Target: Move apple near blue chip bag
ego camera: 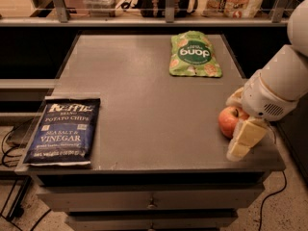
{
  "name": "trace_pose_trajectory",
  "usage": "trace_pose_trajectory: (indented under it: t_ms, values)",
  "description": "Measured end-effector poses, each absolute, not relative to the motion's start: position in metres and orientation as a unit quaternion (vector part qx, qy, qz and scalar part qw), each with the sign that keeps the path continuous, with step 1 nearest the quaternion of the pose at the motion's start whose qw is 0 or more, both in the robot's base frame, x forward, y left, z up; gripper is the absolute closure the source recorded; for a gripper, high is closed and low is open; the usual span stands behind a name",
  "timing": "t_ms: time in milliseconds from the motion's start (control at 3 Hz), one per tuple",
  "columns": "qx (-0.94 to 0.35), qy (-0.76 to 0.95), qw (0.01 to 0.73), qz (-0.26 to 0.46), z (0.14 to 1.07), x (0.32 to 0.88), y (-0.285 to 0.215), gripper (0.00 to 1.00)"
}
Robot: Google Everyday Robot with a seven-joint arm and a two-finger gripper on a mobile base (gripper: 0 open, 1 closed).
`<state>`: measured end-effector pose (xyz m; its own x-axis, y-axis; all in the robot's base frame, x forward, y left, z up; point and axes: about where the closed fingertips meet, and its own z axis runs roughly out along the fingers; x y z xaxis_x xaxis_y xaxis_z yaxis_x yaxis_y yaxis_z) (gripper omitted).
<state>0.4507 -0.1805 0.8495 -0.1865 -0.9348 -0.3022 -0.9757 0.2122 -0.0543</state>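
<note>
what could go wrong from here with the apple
The apple sits close to the front right edge of the table, with the gripper right beside it; a nudge might roll it off. The blue chip bag lies at the far left front corner, so an apple released there could also roll off.
</note>
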Motion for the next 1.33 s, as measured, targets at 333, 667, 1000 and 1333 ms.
trace_pose_trajectory:
  t_ms: [333, 667, 1000, 1333]
  values:
    - [-0.61, 0.78, 0.122, 0.069, 0.837, 0.452, -0.192, 0.42]
    - [-0.603, 0.787, 0.125, 0.04, 0.852, 0.456, -0.201, 0.65]
    - [-0.601, 0.786, 0.139, 0.029, 0.882, 0.463, -0.186, 0.88]
    - [-0.611, 0.771, 0.172, 0.052, 0.914, 0.474, -0.148, 1.0]
